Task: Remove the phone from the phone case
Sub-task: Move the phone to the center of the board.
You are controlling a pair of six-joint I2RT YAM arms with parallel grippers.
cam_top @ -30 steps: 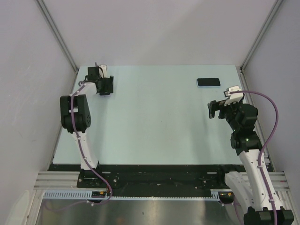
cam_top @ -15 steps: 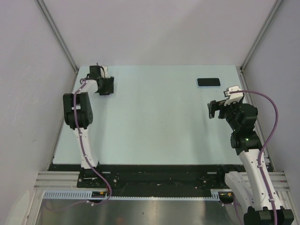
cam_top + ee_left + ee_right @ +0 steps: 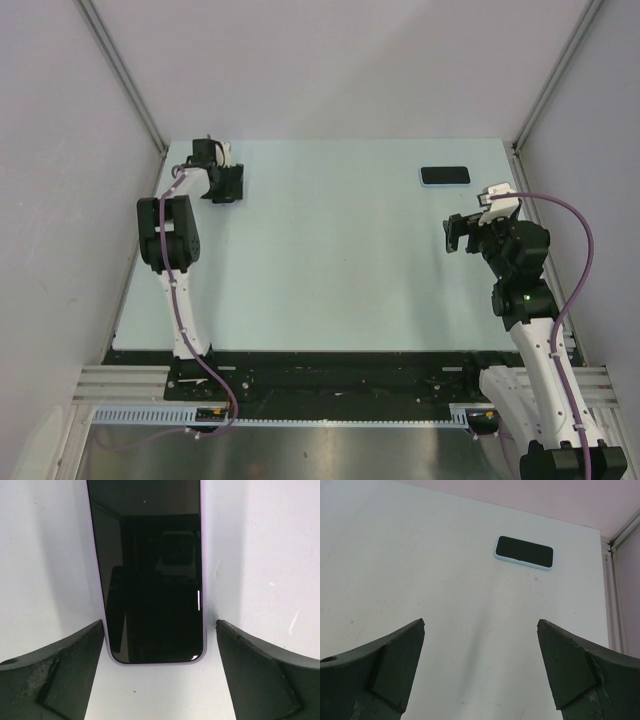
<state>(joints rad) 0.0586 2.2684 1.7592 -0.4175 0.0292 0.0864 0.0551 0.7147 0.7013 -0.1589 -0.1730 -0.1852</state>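
Note:
A phone lies screen up in a lilac phone case on the table. My left gripper is open, with one fingertip on each side of the phone's near end and not touching it. From above, the left gripper sits at the table's far left corner and hides that phone. A second dark-screened phone in a pale blue case lies at the far right. My right gripper hangs open and empty above the table, short of that phone.
The pale table is boxed in by white walls left, right and behind, with metal rails at the corners. The right arm's purple cable loops near the right edge.
The left arm's elbow has shifted slightly to the right and toward the back; its gripper stays at the far left corner. The right arm has not moved.

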